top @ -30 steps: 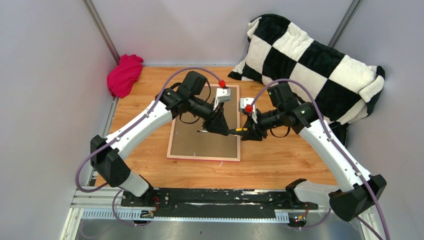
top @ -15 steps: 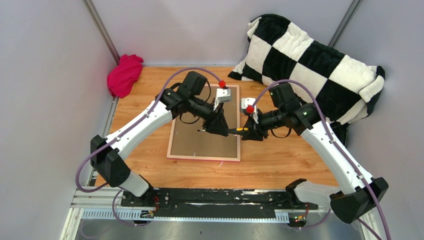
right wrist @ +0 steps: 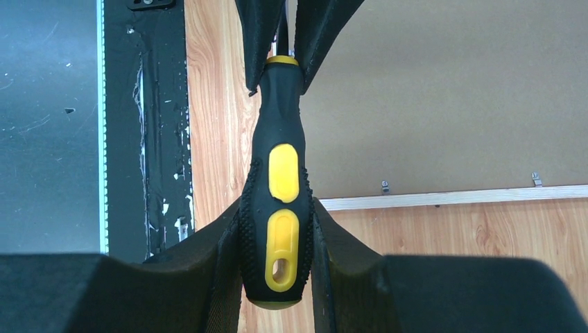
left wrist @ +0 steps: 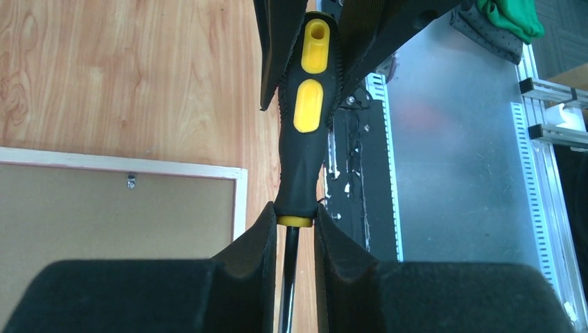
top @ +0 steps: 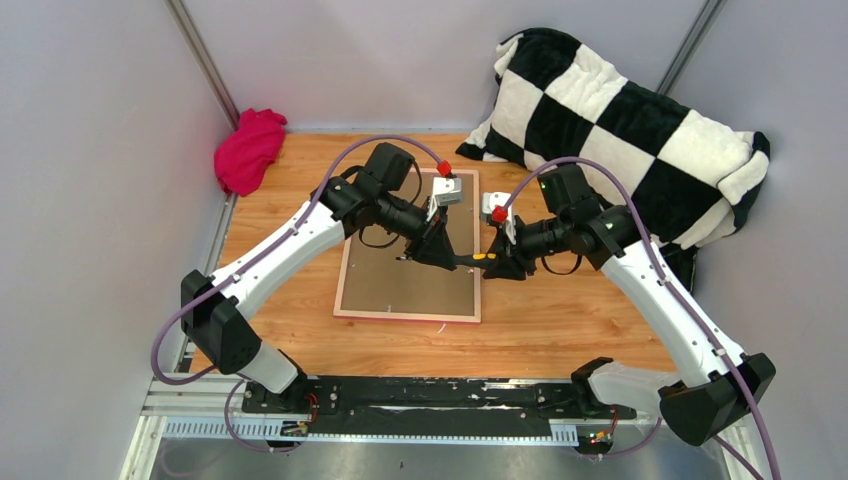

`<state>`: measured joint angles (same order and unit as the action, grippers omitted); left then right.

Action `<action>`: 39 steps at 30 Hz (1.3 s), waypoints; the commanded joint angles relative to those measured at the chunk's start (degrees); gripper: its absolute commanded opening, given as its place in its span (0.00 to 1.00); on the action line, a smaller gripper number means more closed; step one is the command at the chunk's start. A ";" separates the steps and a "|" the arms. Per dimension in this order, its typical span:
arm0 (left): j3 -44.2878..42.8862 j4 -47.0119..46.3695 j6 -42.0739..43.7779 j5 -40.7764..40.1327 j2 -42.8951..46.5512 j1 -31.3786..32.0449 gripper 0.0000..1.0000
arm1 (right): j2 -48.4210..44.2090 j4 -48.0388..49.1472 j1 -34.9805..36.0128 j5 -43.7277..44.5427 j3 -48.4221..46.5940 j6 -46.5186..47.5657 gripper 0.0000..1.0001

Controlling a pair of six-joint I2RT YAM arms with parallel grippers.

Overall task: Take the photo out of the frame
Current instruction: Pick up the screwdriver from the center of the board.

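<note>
The frame [top: 404,316] lies face down mid-table, thin pink border around a brown backing board [top: 400,285]. The photo is hidden under that board. A black-and-yellow screwdriver [top: 482,259] hangs level above the frame's right edge, held from both ends. My right gripper [right wrist: 277,207] is shut on the butt of its handle [right wrist: 281,173]. My left gripper [left wrist: 294,211] is shut on the handle's neck, where the steel shaft begins, and the shaft runs back between its fingers [left wrist: 260,236]. In the top view the left gripper [top: 450,257] and right gripper [top: 498,262] face each other.
A magenta cloth [top: 248,150] lies in the far left corner. A black-and-white checkered pillow [top: 620,130] fills the far right. Small metal tabs [right wrist: 383,186] hold the backing board along the frame's edge [right wrist: 451,198]. A black rail [top: 430,395] runs along the near edge.
The left jaws closed in on the screwdriver's neck. Both grippers and the screwdriver stayed in place. The frame has not moved.
</note>
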<state>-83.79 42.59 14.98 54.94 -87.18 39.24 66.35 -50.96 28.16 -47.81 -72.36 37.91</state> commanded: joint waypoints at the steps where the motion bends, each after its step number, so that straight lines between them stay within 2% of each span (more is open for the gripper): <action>1: -0.42 -0.31 1.03 0.14 0.50 0.31 0.00 | -0.16 2.17 -0.57 -1.39 0.20 -2.55 0.33; 2: -0.42 -0.24 1.08 0.17 0.58 0.31 0.00 | -0.24 2.23 -0.64 -1.55 0.26 -2.69 0.47; 5: -0.32 -0.28 1.25 0.02 0.92 0.31 0.00 | -0.51 2.97 -0.88 -1.64 0.54 -3.96 0.68; 9: -0.41 -0.25 1.57 0.10 1.42 0.22 0.00 | -0.69 4.73 -2.61 -4.39 0.39 -7.05 0.79; 13: -0.48 -0.29 1.83 0.97 1.79 -0.11 0.00 | -0.40 8.05 -5.89 -9.26 0.22 -11.48 0.80; 19: -1.33 -0.19 1.60 1.42 2.48 -1.27 0.00 | -0.34 15.42 -11.59 -21.08 1.48 -20.05 0.81; 22: -3.23 -0.21 0.32 0.21 2.71 -2.11 0.00 | -0.91 21.10 -12.32 -21.66 2.96 -25.22 0.81; 26: -6.61 -0.92 -2.00 -2.09 3.10 -2.99 0.00 | -2.10 33.63 -12.66 -18.58 6.52 -34.69 0.81; 28: -6.02 -5.81 -6.10 -2.76 4.49 -3.68 0.00 | -2.63 39.70 -13.18 -17.73 8.19 -39.60 0.81; 32: 1.02 -24.05 -20.11 -2.72 9.32 -5.70 0.00 | -3.22 51.43 -13.56 -18.28 11.03 -48.50 0.81; 39: 6.64 -34.58 -29.15 1.00 10.45 -5.82 0.00 | -2.17 69.33 -13.57 -19.43 13.92 -61.86 0.81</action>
<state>-80.40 18.06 -6.26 53.39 -77.10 33.45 64.38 3.60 15.51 -65.65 -59.77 -13.02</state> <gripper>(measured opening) 0.196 0.811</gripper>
